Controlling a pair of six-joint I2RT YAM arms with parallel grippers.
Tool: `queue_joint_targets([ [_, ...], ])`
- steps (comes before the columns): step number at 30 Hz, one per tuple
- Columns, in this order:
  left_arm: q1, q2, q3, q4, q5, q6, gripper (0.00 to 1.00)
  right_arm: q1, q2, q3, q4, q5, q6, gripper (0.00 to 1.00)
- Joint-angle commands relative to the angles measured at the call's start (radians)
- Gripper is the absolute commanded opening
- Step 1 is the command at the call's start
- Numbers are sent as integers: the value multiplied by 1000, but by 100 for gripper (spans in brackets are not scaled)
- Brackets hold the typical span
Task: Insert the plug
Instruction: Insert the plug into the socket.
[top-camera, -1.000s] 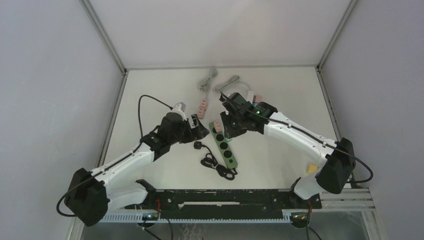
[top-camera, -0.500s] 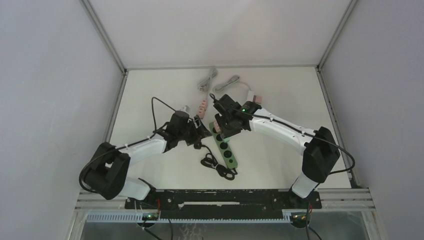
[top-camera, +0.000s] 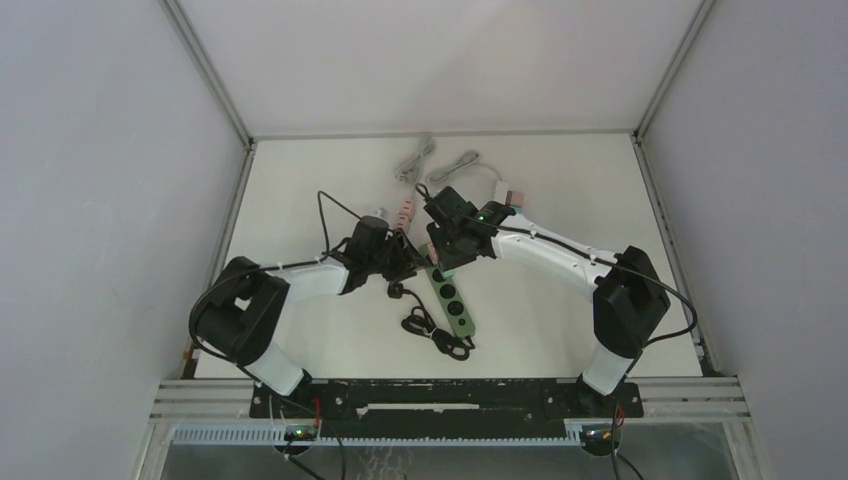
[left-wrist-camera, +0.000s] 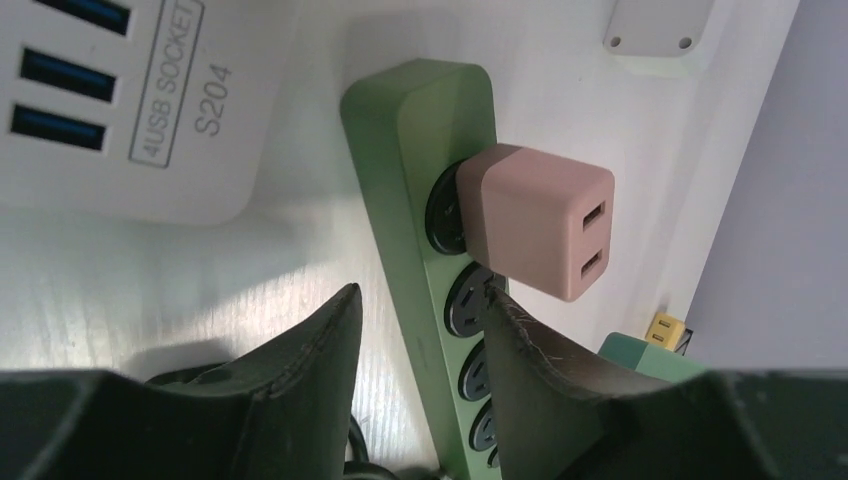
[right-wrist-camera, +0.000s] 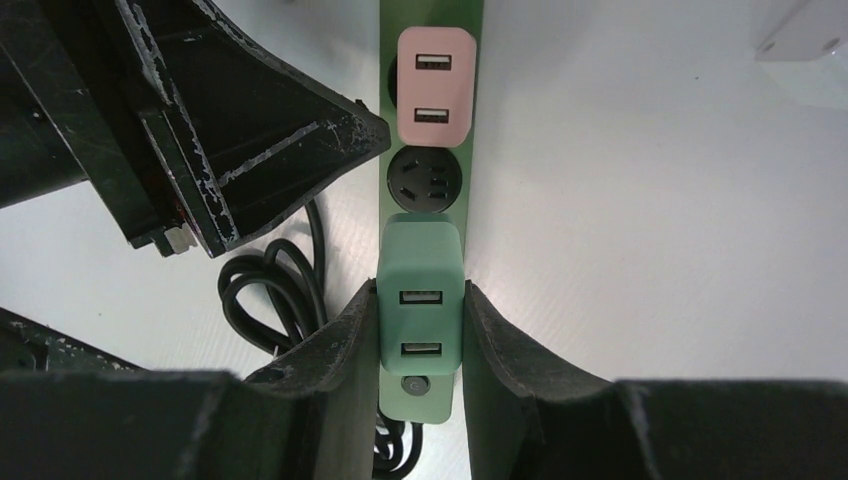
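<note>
The right gripper (right-wrist-camera: 420, 300) is clamped tight on the mint plug (right-wrist-camera: 421, 262) — it sits over the green power strip (right-wrist-camera: 472, 120), one empty hole from the pink plug (right-wrist-camera: 436, 85). The jaws of the left gripper (left-wrist-camera: 422, 300) stand apart

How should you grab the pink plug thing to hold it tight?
Pinch the pink charger by its two flat side faces, coming from the end with the USB ports. It stands out of the green power strip, so its base is hidden in the socket, but the boxy sides are bare and parallel, likely a steady hold.
</note>
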Motion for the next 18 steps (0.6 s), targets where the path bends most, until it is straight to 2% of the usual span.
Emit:
queue_joint_targets([
  [1,6,35,61,57,26,-15,51,-8,16,44,53,17,-19,0],
  [18,6,133,63,55,47,-26,39,-6,57,33,81,62,-18,0],
])
